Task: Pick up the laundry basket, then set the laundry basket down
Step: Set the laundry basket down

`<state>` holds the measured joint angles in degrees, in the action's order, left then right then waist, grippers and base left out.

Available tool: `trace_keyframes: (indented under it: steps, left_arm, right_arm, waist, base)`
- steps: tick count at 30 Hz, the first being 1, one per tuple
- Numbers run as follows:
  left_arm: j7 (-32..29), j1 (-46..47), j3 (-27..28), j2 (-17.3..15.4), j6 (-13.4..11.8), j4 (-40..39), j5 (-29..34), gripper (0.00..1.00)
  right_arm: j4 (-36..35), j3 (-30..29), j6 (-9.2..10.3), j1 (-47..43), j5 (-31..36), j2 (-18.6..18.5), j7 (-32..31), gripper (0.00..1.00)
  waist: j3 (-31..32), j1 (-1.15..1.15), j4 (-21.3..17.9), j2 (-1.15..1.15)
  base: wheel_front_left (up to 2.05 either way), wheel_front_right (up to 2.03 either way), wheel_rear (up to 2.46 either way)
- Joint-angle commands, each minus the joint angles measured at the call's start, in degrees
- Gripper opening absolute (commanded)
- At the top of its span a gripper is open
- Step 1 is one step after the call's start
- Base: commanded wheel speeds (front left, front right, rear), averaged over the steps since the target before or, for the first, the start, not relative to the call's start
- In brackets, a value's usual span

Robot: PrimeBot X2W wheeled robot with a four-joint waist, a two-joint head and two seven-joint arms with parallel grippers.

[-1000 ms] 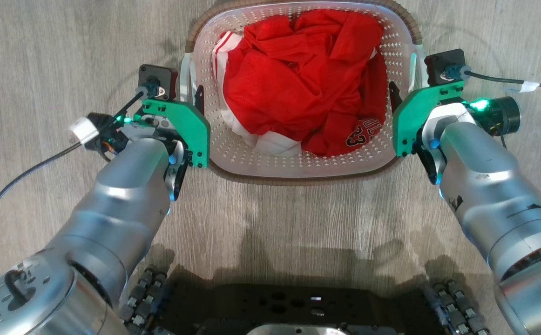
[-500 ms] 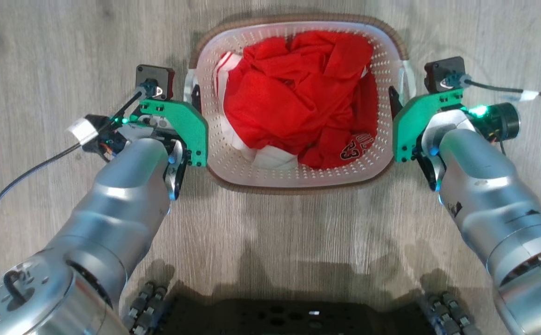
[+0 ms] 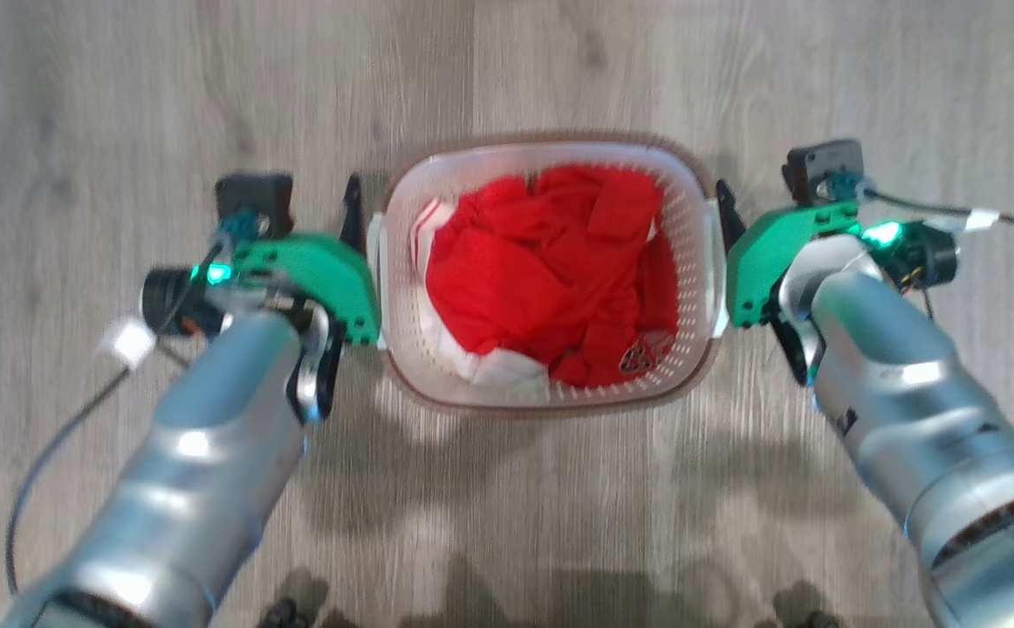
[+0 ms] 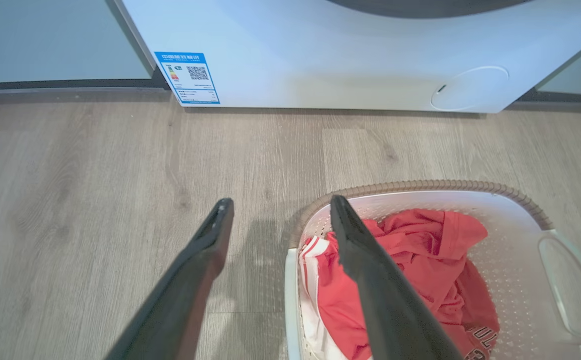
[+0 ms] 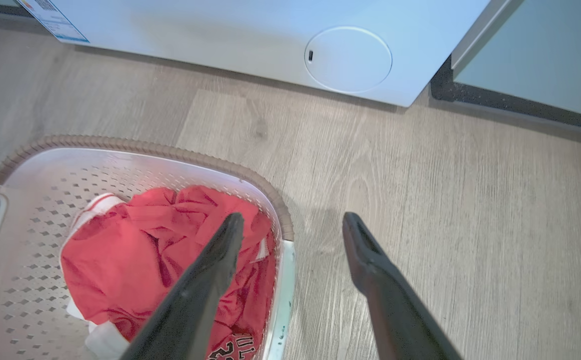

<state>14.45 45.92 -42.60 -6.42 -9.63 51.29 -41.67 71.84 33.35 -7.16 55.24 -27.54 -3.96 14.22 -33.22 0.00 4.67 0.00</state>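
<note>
— Where is the laundry basket (image 3: 692,262)?

— On the wood floor (image 3: 507,506), straight ahead of the robot and between its two arms. It stands upright, its brown rim band facing up. A crumpled heap of red clothing (image 3: 542,279) with a bit of white trim lies inside. The wrist views show the white washing machine (image 4: 320,60) a little way beyond it, with bare floor between the two

— And the left claw (image 4: 279,201)?

— Released. Its two dark fingers are spread wide and straddle the basket's left side. One hangs over the bare floor just outside, the other above the red cloth inside. The white rim runs under the gap, and I see neither finger pressing it

— The right claw (image 5: 293,216)?

— The mirror of that, also released. One finger is above the clothing inside the right wall, the other over the floor outside, with the rim between them. In the head view both green wrist mounts sit close beside the basket's sides
</note>
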Motion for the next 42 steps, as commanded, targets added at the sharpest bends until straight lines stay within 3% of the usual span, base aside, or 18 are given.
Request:
trace_keyframes:
  steps: [1,7,18,30,42]
  left_arm:
    - [0.5,-1.0,2.5,-2.2,-0.4,-1.6,0.9,1.0]
    - [0.5,-12.1,14.6,-2.5,-0.1,-12.2,12.2,1.0]
    - [0.5,-28.3,27.6,-0.6,2.9,-28.0,24.9,1.0]
    - [0.5,-41.3,34.6,2.1,6.0,-39.2,30.2,1.0]
    - [0.5,-48.6,38.4,3.2,6.5,-45.2,32.0,1.0]
  right_arm:
    - [-1.5,0.2,-0.33,-2.5,0.5,1.1,0.7,1.0]
    - [-12.6,-7.1,-0.33,-9.4,5.2,1.1,0.8,1.0]
    - [-32.1,-15.6,-0.33,-25.2,12.7,1.1,0.8,1.0]
    - [-47.0,-18.8,-0.33,-38.8,14.8,1.1,0.8,1.0]
    - [-55.2,-21.0,-0.33,-46.6,16.2,1.1,0.8,1.0]
  waist:
    - [3.3,0.0,-0.5,0.0]
    - [11.2,0.0,-1.2,0.0]
    - [21.9,0.0,-2.5,0.0]
    - [28.5,0.0,-4.0,0.0]
    - [30.8,0.0,-4.8,0.0]
  base:
    - [0.0,0.0,0.0]
    - [0.0,0.0,0.0]
    - [0.0,0.0,0.0]
    - [0.0,0.0,0.0]
    - [0.0,0.0,0.0]
